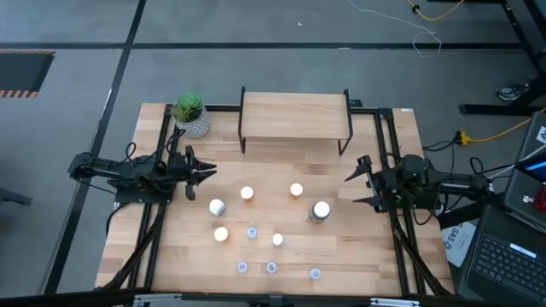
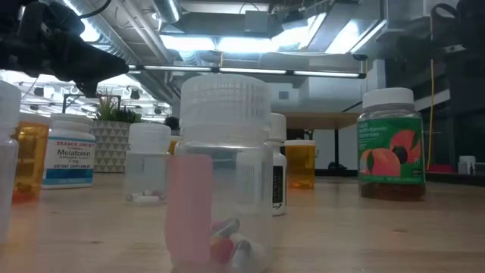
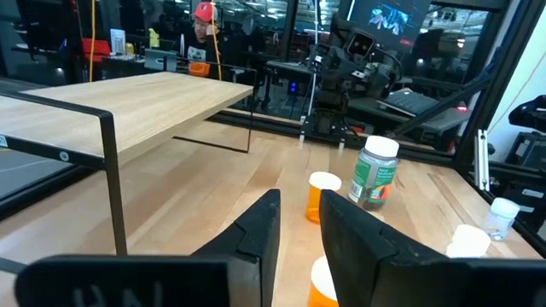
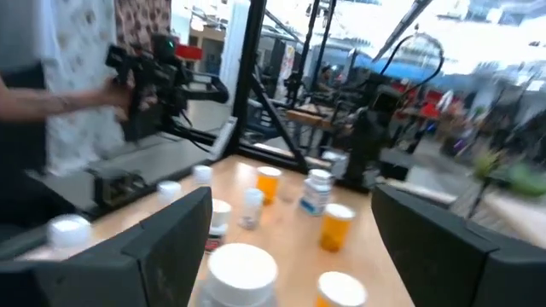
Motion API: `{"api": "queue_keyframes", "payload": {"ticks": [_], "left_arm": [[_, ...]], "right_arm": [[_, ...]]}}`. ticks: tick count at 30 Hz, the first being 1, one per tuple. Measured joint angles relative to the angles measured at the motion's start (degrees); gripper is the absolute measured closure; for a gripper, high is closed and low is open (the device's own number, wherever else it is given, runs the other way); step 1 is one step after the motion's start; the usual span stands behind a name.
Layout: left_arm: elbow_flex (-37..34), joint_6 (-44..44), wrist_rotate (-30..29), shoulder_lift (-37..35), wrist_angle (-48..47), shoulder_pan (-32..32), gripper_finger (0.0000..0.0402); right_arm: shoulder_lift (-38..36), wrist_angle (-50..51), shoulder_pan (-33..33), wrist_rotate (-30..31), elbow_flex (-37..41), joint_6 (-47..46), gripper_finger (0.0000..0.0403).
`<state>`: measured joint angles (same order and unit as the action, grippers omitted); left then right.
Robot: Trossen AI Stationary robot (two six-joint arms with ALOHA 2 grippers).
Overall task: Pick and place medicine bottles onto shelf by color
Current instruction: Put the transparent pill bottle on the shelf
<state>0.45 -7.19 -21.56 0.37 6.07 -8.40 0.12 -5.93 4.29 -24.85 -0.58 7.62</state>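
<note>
Left gripper (image 1: 207, 173): jaws sitting narrowly parted, gripping nothing.
Right gripper (image 1: 352, 189): gaping wide, empty.
Bottles: standing upright mid-table, near side of the shelf (image 1: 295, 114).
Nearest pairing: white bottle (image 1: 217, 206) lying right of, nearer than, the left gripper; peach-label jar (image 1: 321, 210) sitting left of the right gripper.

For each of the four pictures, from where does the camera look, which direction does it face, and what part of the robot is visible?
High view: above, facing straight down on the light wooden shelf with black legs; both arms, left gripper, right gripper.
Low view: at tabletop height, facing across the table; clear capped bottle nearest; a dark arm upper left.
Left wrist view: looks past its own fingers, apart, along the table.
Right wrist view: looks past its wide-open fingers over the bottles.
Shared: the green-labelled gummy bottle appears in the low and left wrist views.
</note>
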Motion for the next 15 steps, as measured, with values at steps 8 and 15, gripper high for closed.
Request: {"api": "queue_keyframes", "payload": {"ticks": [8, 15], "left_arm": [[0.01, -1.07, 0.00, 0.01, 0.25, -0.01, 0.0321], [0.02, 1.39, -0.10, 0.00, 6.46, 0.01, 0.0321]], "right_arm": [[0.00, -0.88, 0.00, 1.38, -0.02, -17.18, 0.0079], [0.26, -1.03, 0.02, 10.06, 0.00, -28.85, 0.0079]]}}
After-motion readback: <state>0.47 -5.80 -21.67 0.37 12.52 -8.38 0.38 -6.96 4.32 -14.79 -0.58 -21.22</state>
